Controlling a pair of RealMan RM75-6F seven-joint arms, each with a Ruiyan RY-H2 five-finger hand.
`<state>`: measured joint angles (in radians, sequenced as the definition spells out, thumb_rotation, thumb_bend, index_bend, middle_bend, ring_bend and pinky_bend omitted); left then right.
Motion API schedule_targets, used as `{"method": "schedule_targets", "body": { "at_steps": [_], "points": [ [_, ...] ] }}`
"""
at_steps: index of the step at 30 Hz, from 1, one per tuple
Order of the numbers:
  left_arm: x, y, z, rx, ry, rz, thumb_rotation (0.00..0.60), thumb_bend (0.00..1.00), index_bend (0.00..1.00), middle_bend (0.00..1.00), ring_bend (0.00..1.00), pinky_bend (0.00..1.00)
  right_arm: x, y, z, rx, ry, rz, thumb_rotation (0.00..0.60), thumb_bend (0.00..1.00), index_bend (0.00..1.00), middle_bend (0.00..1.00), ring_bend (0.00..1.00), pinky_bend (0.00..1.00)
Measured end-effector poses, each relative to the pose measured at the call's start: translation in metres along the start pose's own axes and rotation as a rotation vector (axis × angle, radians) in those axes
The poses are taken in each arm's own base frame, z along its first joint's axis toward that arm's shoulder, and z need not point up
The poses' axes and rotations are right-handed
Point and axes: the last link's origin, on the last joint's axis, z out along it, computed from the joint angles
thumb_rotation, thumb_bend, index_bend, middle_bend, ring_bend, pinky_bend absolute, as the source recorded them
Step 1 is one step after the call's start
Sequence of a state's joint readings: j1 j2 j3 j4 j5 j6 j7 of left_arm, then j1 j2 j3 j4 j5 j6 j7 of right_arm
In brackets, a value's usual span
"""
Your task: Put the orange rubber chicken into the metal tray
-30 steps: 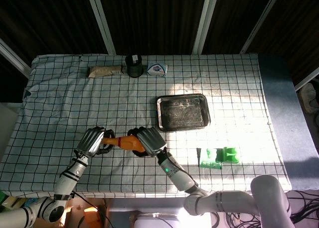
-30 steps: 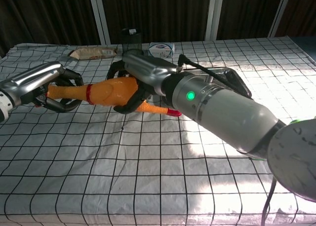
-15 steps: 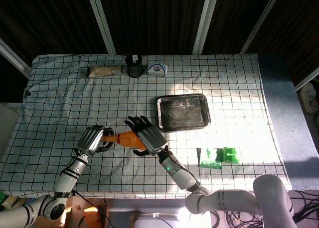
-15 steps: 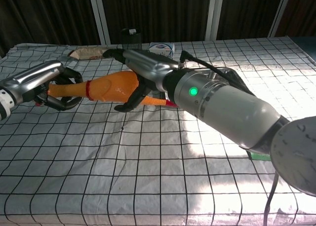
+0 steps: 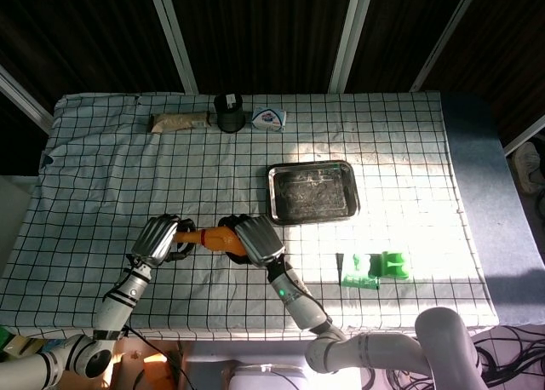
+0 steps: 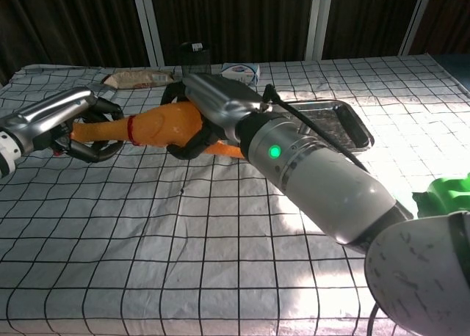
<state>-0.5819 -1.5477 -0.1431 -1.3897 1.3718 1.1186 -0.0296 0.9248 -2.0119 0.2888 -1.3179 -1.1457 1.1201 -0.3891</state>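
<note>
Dark window panels back a table spread with a white, black-gridded cloth (image 5: 102,160), sunlit on its right side. From the head view, the orange rubber chicken (image 5: 209,238) hangs between the two hands near the front of the table: the left hand (image 5: 157,240) is wrapped around its thin neck end, and the right hand (image 5: 258,240) is curled over the fatter body end. The metal tray (image 5: 312,192) lies flat on the cloth, up and to the right of the right hand, near it but apart, with nothing inside it. Along the far edge sit a tan packet (image 5: 179,122), a black cup (image 5: 228,112) and a small white pack (image 5: 269,118); a green toy (image 5: 376,268) lies to the right of the hands. From the chest view, the chicken (image 6: 158,125) is plainly off the cloth, the left hand (image 6: 77,127) gripping the neck beside its red band and the right hand (image 6: 209,112) closed around the body, with the tray (image 6: 345,127) behind the right forearm. Judged from this, the pick-up is done and the chicken is being shared between hands; the left must release, and carrying it over the tray and setting it down is yet to be done.
</note>
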Motion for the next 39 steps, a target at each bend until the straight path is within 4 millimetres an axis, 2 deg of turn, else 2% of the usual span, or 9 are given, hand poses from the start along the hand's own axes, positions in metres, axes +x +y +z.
{"method": "schedule_targets", "body": {
  "at_steps": [2,4,7,9,11,17,26,33,39],
  "points": [
    [0.002,0.000,0.001,0.001,0.023,-0.004,0.600,0.77,0.64,0.75,0.50,0.44,0.000,0.000,0.000,0.009,0.013,-0.008,0.600,0.52,0.99,0.85,0.89,1.00],
    [0.005,-0.003,0.002,0.002,0.061,-0.003,0.600,0.63,0.51,0.62,0.43,0.36,0.000,0.001,-0.001,0.013,0.019,-0.016,0.600,0.52,1.00,0.85,0.90,1.00],
    [0.008,-0.009,0.003,-0.003,0.087,-0.006,0.600,0.47,0.09,0.30,0.22,0.24,0.003,0.005,-0.002,0.013,0.026,-0.023,0.600,0.52,1.00,0.85,0.90,1.00],
    [0.010,-0.010,0.003,-0.012,0.096,-0.009,0.600,0.42,0.00,0.12,0.09,0.19,0.007,0.008,-0.002,0.013,0.032,-0.024,0.600,0.52,1.00,0.85,0.90,1.00],
    [0.013,-0.011,0.003,-0.028,0.106,-0.001,0.600,0.38,0.00,0.01,0.01,0.13,0.010,0.011,-0.002,0.013,0.039,-0.028,0.600,0.52,1.00,0.85,0.90,1.00],
    [0.025,-0.017,-0.001,-0.069,0.122,0.001,0.600,0.33,0.00,0.00,0.00,0.08,0.026,0.033,-0.002,-0.019,0.068,-0.077,0.600,0.52,1.00,0.85,0.90,1.00],
    [0.042,-0.046,-0.024,-0.037,0.151,0.099,0.600,0.33,0.00,0.00,0.00,0.06,0.052,0.106,0.000,-0.186,0.118,-0.236,0.600,0.52,0.99,0.85,0.89,1.00],
    [0.044,-0.061,-0.031,0.015,0.135,0.056,0.600,0.34,0.00,0.00,0.00,0.06,0.059,0.169,-0.010,-0.308,0.134,-0.371,0.600,0.52,0.84,0.85,0.76,0.95],
    [0.039,-0.067,-0.030,0.021,0.131,0.046,0.600,0.35,0.00,0.00,0.00,0.07,0.052,0.207,-0.019,-0.373,0.123,-0.427,0.600,0.52,0.78,0.79,0.72,0.90]
  ]
}}
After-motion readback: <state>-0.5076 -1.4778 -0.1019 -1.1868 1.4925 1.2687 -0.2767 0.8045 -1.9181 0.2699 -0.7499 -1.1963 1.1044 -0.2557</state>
